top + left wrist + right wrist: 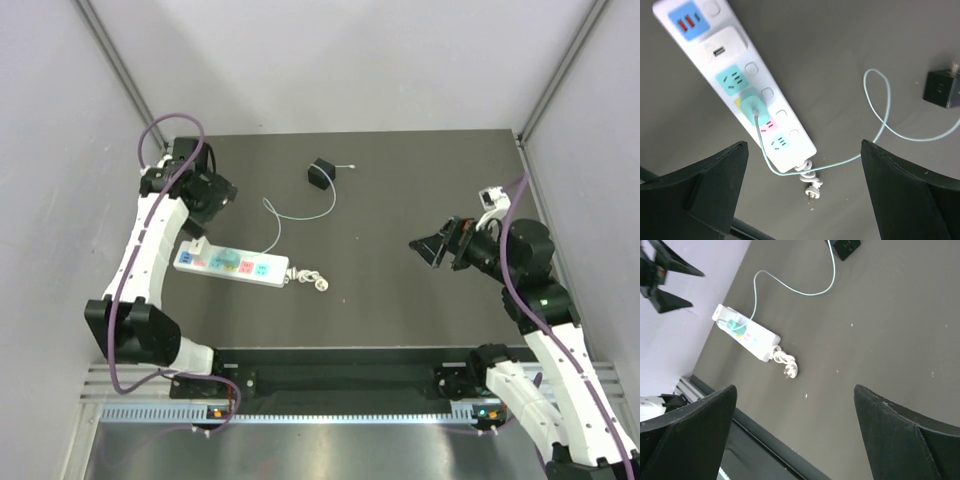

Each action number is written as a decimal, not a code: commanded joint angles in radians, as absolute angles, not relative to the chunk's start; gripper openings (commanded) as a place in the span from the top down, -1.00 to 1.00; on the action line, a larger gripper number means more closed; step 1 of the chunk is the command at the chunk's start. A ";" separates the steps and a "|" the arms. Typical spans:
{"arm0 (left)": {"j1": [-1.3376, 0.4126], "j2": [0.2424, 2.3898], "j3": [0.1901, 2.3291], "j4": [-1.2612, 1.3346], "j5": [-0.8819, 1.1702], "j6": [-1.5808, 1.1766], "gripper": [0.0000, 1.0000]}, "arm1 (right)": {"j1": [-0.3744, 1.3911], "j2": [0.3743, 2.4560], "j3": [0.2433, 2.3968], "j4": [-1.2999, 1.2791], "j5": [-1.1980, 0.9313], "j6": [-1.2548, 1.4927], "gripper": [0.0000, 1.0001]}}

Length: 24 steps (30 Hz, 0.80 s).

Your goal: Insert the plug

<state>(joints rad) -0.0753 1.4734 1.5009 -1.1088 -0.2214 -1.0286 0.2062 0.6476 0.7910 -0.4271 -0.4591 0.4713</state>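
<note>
The plug [754, 106] is a small teal block seated in a middle socket of the long white power strip [730, 65], left of centre on the dark table. Its thin pale wire [880, 120] loops away to a small black cube adapter [941, 88] lying farther back [320, 173]. My left gripper [804, 145] hangs open above the strip's left end, holding nothing and clear of the plug [225, 258]. My right gripper [795, 388] hovers open over the right side of the table [430, 247], far from the strip [747, 335].
A short coiled white cord [810, 182] with its own pronged plug lies at the strip's near end [310, 280]. A black rail [340, 370] runs along the table's near edge. Grey walls enclose the left, back and right.
</note>
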 commanded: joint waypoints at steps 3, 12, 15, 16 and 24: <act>-0.074 1.359 1.505 -0.950 -0.207 -0.702 -0.96 | 0.201 0.588 0.871 -0.485 -0.381 0.457 -1.00; -0.077 1.232 1.437 -0.732 0.380 -0.480 -0.74 | 0.206 0.603 0.905 -0.488 -0.328 0.525 -0.99; -0.077 1.161 1.330 -0.629 0.498 -0.495 -0.67 | 0.218 0.627 0.916 -0.469 -0.232 0.529 -1.00; -0.075 1.140 1.303 -0.594 0.564 -0.503 -0.65 | 0.225 0.643 0.936 -0.510 -0.197 0.516 -0.99; -0.104 0.927 1.131 -0.419 0.732 -0.560 -0.59 | 0.351 0.802 1.037 -0.485 0.093 0.499 -0.99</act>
<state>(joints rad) -0.0975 0.9970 1.1576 -0.5362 0.6567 -0.5564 0.3000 0.7532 0.9829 -0.5419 -0.0845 0.5072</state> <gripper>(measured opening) 0.799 0.996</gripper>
